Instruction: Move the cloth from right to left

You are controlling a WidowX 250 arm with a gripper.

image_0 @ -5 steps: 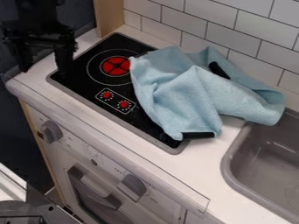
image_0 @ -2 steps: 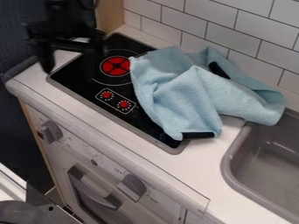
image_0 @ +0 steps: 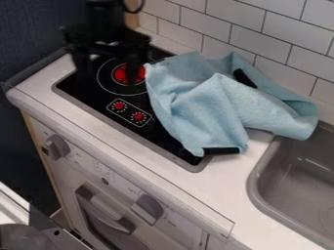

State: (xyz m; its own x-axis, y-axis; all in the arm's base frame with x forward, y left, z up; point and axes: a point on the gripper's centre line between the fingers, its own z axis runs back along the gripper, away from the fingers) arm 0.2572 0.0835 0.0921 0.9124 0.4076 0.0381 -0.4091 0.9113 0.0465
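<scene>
1. Gripper (image_0: 108,73): spread, nothing between the fingers. Over the left part of the black cooktop (image_0: 91,93), near the red burner mark (image_0: 120,74). Apart from the cloth in the view, just left of it; height above the glass I can't tell.
2. Light blue cloth (image_0: 215,105): bunched in a loose heap. Left part on the cooktop, the rest over the white countertop (image_0: 209,188), right end at the back corner of the grey sink (image_0: 259,178). Can't tell if it hangs over the rim.
3. Black strips on it: upper one (image_0: 244,78) toward the tiled wall (image_0: 274,31), lower one (image_0: 220,151) at the front corner, by the cooktop's edge.
4. Handling, my read: light, soft, limp. Nothing fragile. Fuzzy-looking weave, so pads should bite well; slip risk low. Won't hold shape, will drape and trail once up.
5. Where to grab: the raised middle fold (image_0: 215,83). Stands proud, easy to straddle, nearer the middle of the bulk. Left corner (image_0: 155,71) is closer but lies lower; pinching there probably drags the rest.
6. Next: go right, line up across the fold, drop, close, lift enough for the tail to clear, carry left.
7. Watch for: shallow pinch catching one layer, tips hitting glass, right end snagging at the sink.
8. Status: transfer not done, pick still to make.
</scene>
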